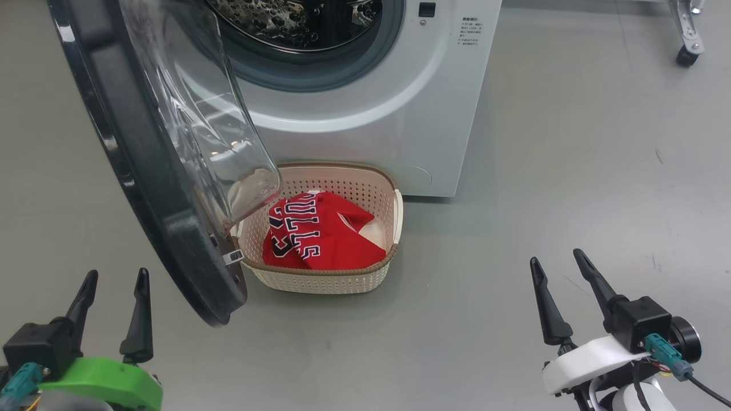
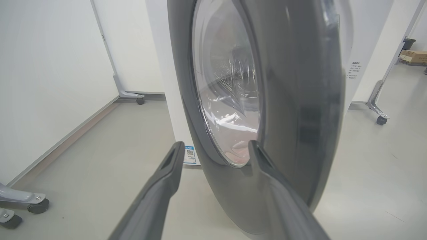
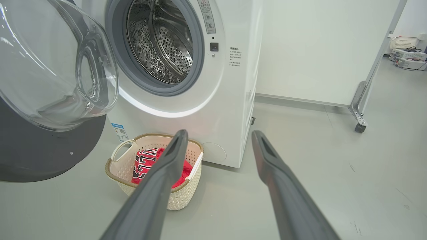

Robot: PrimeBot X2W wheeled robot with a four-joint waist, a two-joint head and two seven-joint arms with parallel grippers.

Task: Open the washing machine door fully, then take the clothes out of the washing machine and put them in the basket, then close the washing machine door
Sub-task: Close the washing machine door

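Bright even light, soft shadows, wide-angle bending in wrist views.

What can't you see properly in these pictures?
- Drum, head view: cut off by the top edge.
- Basket, head view: the door covers its left end.
- Red shirt, right wrist view: a dark finger crosses it.
- Print on the washing machine, head view: too small to read.

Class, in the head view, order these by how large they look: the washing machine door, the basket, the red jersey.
1. Washing machine door: largest by far, though it stands nearer the camera and is cropped.
2. Basket.
3. Red jersey, lying inside the basket.
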